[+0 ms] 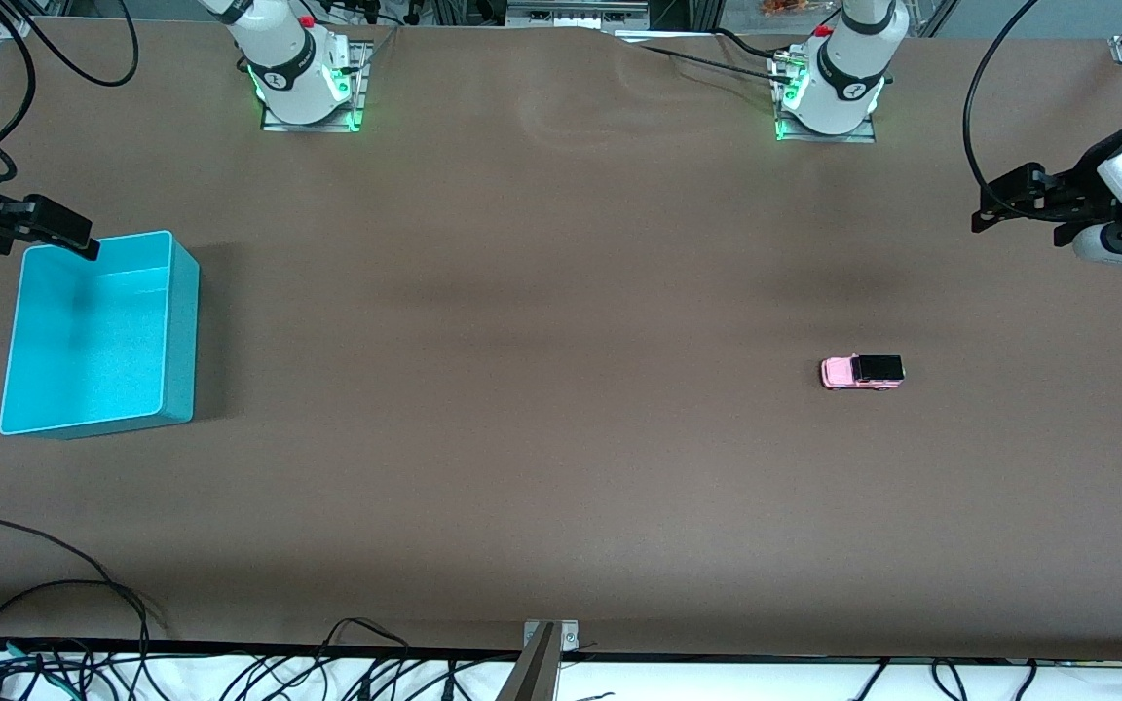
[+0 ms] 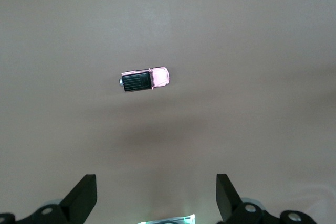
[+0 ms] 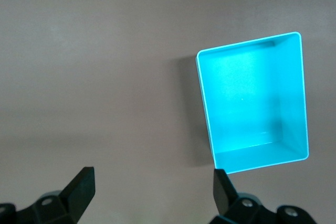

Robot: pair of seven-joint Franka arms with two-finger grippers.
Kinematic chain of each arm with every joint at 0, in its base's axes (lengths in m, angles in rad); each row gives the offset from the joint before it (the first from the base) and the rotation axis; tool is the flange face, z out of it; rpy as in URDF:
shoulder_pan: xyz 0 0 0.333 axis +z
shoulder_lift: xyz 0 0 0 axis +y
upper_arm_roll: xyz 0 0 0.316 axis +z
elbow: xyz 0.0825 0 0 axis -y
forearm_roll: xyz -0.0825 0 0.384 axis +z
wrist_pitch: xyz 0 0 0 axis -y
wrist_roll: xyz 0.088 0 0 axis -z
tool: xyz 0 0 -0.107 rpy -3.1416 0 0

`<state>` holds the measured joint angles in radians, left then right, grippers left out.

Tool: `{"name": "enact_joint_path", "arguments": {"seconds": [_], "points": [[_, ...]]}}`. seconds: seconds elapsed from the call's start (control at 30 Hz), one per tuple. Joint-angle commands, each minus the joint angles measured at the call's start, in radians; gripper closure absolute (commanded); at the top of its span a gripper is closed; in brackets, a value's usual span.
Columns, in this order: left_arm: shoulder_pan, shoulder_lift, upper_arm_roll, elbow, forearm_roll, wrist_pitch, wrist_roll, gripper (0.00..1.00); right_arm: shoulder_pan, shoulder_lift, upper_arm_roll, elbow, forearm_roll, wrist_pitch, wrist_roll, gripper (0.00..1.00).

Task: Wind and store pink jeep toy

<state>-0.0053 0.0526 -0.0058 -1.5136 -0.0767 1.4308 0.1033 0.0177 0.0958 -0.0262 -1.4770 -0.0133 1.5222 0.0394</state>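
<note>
No readable text, labels, brands or numbers in any view. Only marks: a small round logo on each arm base (image 1: 300, 73) (image 1: 839, 83) near the top of the front frame, too small to read. Jeep (image 1: 862, 372) and bin (image 1: 181, 331) carry no visible markings.

The pink jeep toy (image 1: 862, 372) has a light pink body, black rear roof and dark wheels. The bin (image 1: 181, 321) is plain teal; the table (image 1: 542, 409) is brown.
</note>
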Motion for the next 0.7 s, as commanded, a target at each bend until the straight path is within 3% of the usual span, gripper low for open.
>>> {"name": "enact_joint_path", "arguments": {"seconds": [0.0,0.67], "points": [[0.004,0.013,-0.002,0.026,0.0,-0.021,-0.002,0.0,-0.002,0.001,0.006,0.015,-0.004,-0.017,0.008,0.0],[0.005,0.013,-0.002,0.026,-0.001,-0.021,-0.002,0.0,-0.002,0.002,0.006,0.014,-0.008,-0.017,0.004,0.0]]}}
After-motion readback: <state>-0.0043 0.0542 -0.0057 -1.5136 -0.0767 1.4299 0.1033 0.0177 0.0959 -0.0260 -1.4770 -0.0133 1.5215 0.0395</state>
